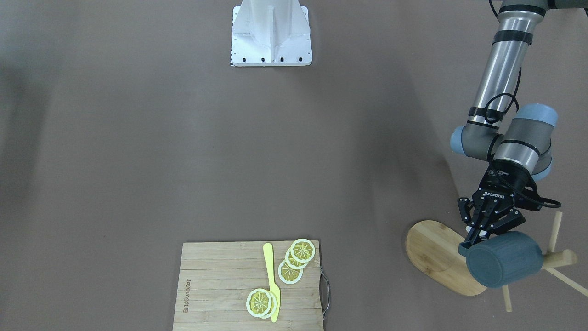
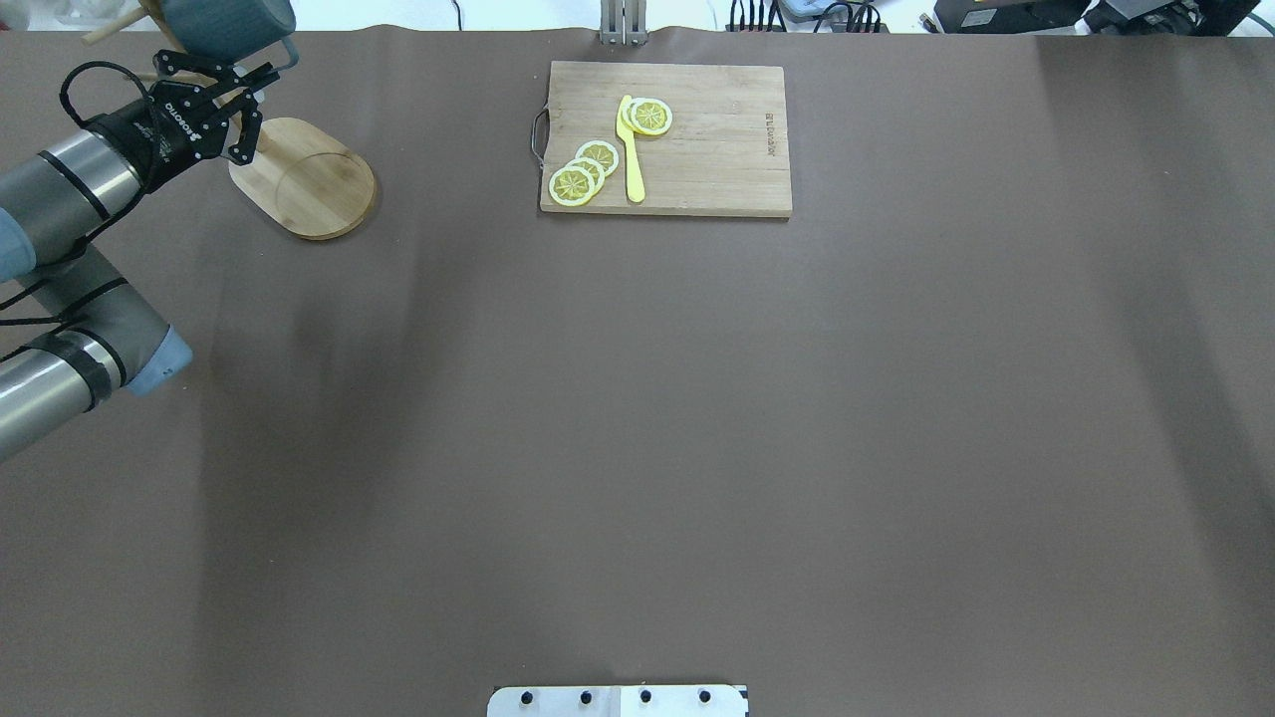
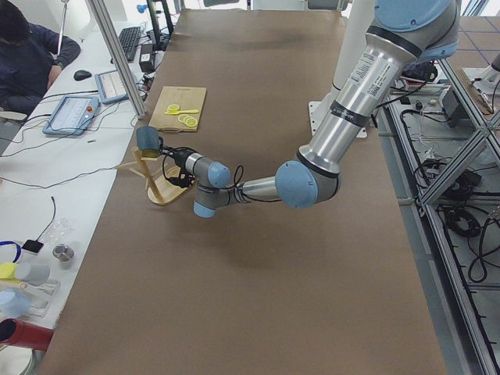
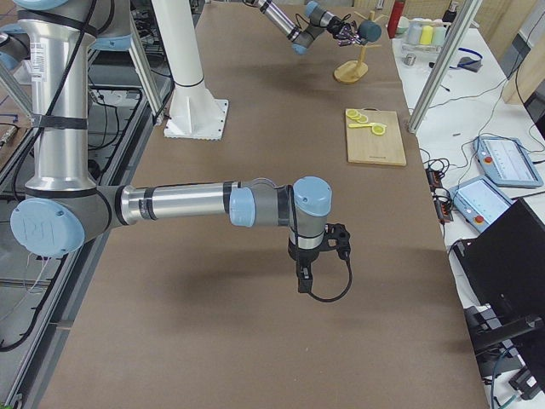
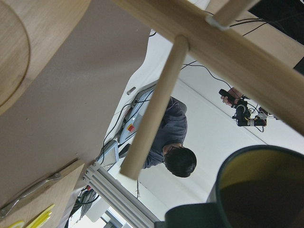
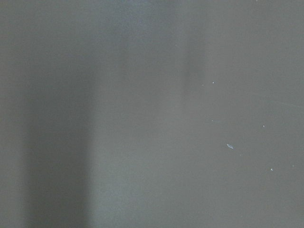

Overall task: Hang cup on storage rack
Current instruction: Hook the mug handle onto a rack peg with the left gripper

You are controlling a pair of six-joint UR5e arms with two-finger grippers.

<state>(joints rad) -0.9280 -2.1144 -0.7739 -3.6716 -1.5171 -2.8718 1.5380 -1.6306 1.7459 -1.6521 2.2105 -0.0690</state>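
Ceramic by its look, the cup (image 1: pixel 503 259) is rigid, fairly heavy, smooth and breakable; the loop handle is the secure hold, and the left gripper (image 1: pixel 475 238) pinches it there. Cup hangs clear of the table (image 1: pixel 138 138) beside the rack (image 1: pixel 432 248) post, axis tilted, mouth toward the post, base away. The right gripper is open and empty.

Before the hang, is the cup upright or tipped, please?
Tipped: from above the cup shows its side, held by the left gripper.
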